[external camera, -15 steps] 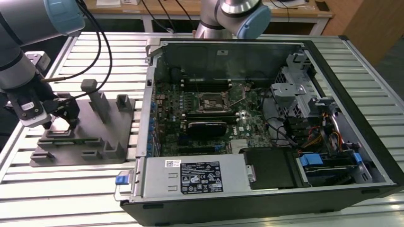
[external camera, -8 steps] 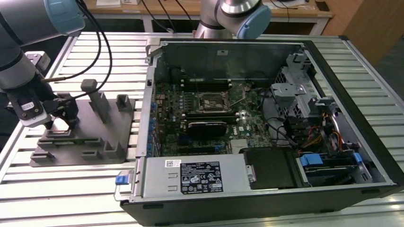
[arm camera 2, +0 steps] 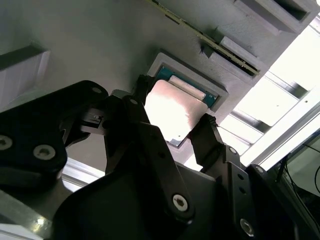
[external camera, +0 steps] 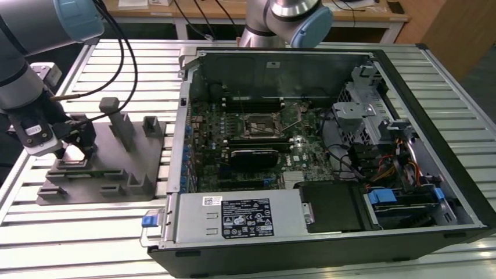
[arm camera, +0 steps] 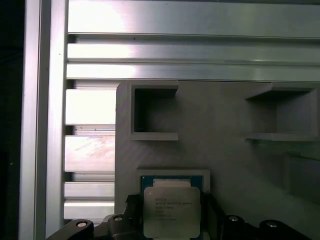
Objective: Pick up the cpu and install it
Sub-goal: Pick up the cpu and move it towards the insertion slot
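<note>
The cpu, a flat square chip with a pale metal top on a green-edged base, lies flat in a shallow square recess at the edge of the grey fixture. In the second wrist view the cpu reads as a bright plate framed by the recess rim. The tool is directly over the chip. Its two black fingers are parted to roughly the chip's width and stand one on each of two opposite sides. Whether the pads press on the chip's edges cannot be told, and the cpu remains seated in its recess.

On the fixture near the chip are two open box-shaped pockets. In the exterior view one tall upright post rises from the fixture just beside the tool, between it and the computer case. The fixture rests on a slatted aluminium desk.

The case lies open on the exterior view's right, just beside the fixture. Inside, the motherboard's square socket sits near the middle, well apart from the cpu, with a black rectangular block just below it. A grey labelled power supply occupies the near corner, and drive bays with coloured wiring fill the far side.

The case's raised side wall stands between fixture and socket. Black cables trail from the robot arm across the desk.
</note>
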Available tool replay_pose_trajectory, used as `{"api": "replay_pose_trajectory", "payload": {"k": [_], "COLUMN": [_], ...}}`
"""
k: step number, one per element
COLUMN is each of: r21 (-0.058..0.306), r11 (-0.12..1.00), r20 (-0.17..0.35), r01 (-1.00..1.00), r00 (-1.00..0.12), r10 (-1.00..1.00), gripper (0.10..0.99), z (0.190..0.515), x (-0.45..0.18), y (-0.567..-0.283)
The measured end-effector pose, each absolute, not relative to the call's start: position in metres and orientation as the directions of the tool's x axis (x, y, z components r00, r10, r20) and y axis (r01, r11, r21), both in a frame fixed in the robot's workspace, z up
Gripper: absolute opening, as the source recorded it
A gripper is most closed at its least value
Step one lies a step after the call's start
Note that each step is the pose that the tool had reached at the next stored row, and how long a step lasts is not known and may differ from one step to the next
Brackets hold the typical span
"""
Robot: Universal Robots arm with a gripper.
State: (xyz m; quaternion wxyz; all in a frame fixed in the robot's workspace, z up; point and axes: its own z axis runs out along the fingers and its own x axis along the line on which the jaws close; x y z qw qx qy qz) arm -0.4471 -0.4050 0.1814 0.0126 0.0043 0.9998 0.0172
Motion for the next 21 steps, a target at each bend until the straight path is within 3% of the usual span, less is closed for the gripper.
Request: {"api": "replay_pose_trajectory", "payload": {"k": [10,11,21], "r21": [0.034,0.034,0.034], "r11": [0.999,0.999,0.999], "r20": [-0.025,-0.025,-0.025], "r01": [0.008,0.008,0.008], "r00": [-1.000,-1.000,-1.000], "r10": [0.009,0.009,0.009], "gripper": [0.608,0.545,0.541], "z": [0.1818,0.1819,0.1844], "x": [-0.4471,-0.4472,-0.4472], "y": [-0.4050,-0.4050,-0.4050]}}
